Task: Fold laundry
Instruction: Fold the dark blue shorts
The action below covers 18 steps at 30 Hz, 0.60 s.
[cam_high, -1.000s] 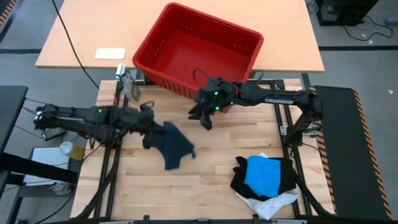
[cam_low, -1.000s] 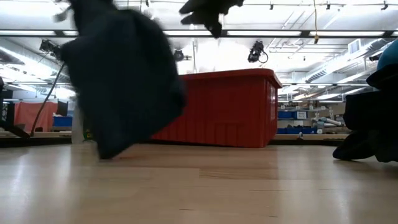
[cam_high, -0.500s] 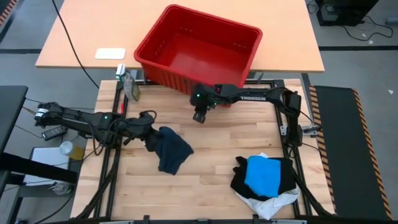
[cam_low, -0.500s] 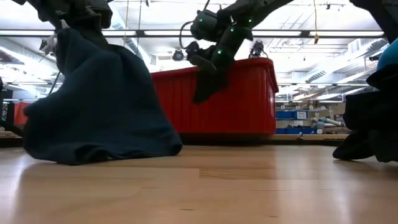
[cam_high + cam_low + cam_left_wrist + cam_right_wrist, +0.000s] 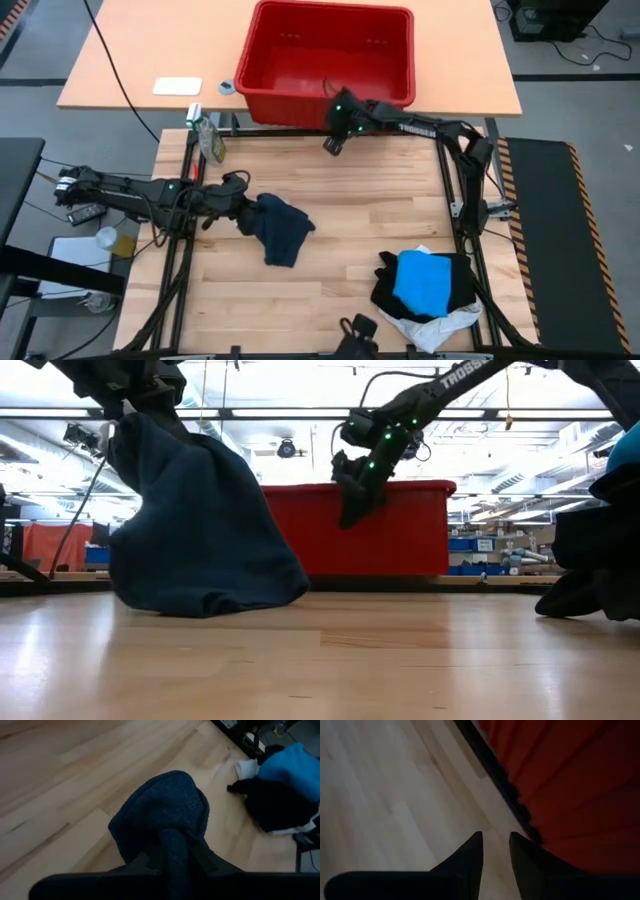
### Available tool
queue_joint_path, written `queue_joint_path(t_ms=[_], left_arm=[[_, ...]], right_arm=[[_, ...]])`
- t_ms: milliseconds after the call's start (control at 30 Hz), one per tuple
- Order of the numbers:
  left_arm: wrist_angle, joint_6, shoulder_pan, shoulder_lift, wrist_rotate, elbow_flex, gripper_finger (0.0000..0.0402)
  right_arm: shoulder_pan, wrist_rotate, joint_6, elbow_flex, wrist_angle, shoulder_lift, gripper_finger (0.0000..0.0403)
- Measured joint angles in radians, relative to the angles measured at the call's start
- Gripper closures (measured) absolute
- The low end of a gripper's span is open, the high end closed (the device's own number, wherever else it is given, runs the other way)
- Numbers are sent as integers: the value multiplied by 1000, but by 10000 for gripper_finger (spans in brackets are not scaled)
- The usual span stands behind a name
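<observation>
Left hand [image 5: 243,205] w/ dark garment [image 5: 278,229], long axis toward table front.

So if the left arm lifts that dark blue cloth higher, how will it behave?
Probably floppy: the dark blue cloth hangs from the left gripper in a drooping cone, its bottom bunched on the table. Likely light, since one pinched edge carries it. It will probably swing and stay crumpled rather than open flat.

Dark navy garment [image 5: 279,230], bright blue cloth [image 5: 425,281] over black [image 5: 455,292] and white [image 5: 435,328], red basket [image 5: 330,55].
</observation>
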Motion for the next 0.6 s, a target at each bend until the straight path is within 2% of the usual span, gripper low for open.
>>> queue_joint_path(t_ms=[100,167,267,367,500,600], left_arm=[[3,3,20,0,2,0,364],[6,3,28,0,3,0,364],[1,38,35,10,1,2,364],[-39,66,56,51,-74,2,353],[-21,193,98,121,-116,2,299],[-22,230,99,158,-34,2,237]], right_arm=[[-5,-159,74,2,-41,-42,300],[30,-215,102,8,-53,-81,300],[107,-221,78,9,-75,-112,300],[173,-186,69,6,-59,-113,300],[218,-165,161,7,-49,-120,300],[233,-226,220,7,-81,-117,300]])
